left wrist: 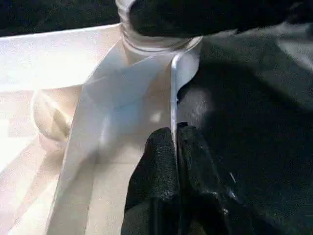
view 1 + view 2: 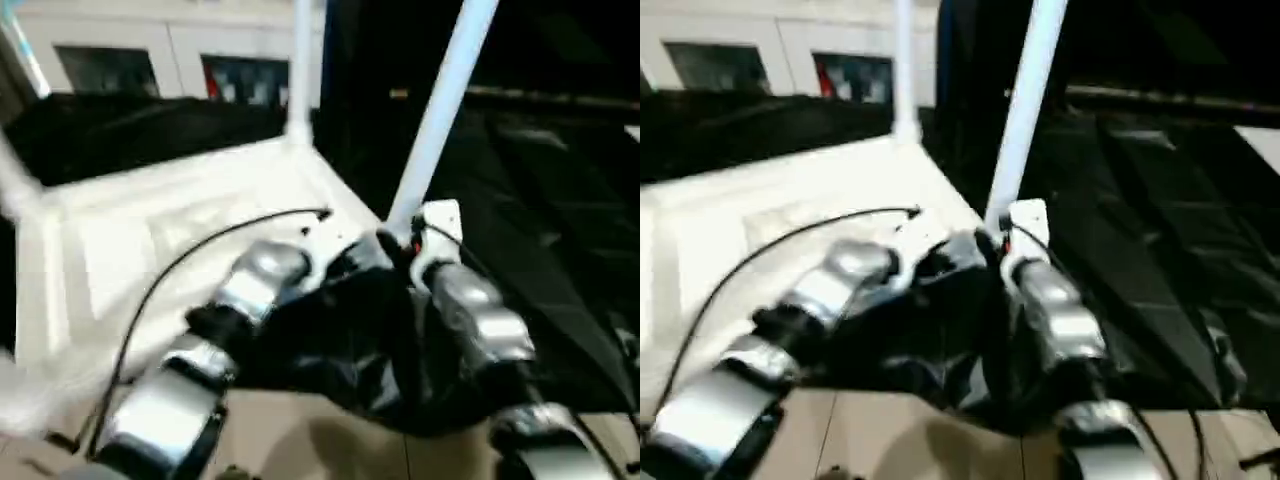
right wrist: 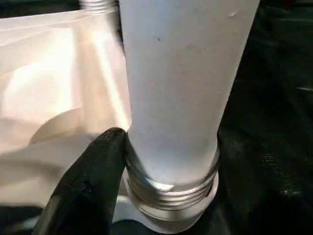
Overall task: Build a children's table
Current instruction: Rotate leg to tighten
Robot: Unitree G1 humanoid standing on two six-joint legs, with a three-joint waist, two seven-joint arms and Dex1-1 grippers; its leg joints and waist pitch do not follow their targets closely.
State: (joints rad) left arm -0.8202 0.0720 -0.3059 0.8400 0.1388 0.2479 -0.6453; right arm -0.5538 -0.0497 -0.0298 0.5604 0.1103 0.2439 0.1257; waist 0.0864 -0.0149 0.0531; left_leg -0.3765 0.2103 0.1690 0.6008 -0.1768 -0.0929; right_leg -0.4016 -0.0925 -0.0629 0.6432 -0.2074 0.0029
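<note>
1. The white table top lies upside down on the black-draped bench, filling the left half of the head view, ribbed underside facing up.
2. One white leg rises from the top's near right corner, centre of frame, leaning toward the upper right. Its long axis runs up and away from the bench.
3. Another leg stands at the far corner, top centre.
4. The right gripper sits at the leaning leg's threaded base; one black finger presses its side. The fingers appear wrapped around the leg, likely to screw it in.
5. The left gripper is just beside that corner, fingers closed on the top's thin edge, likely steadying it.
</note>
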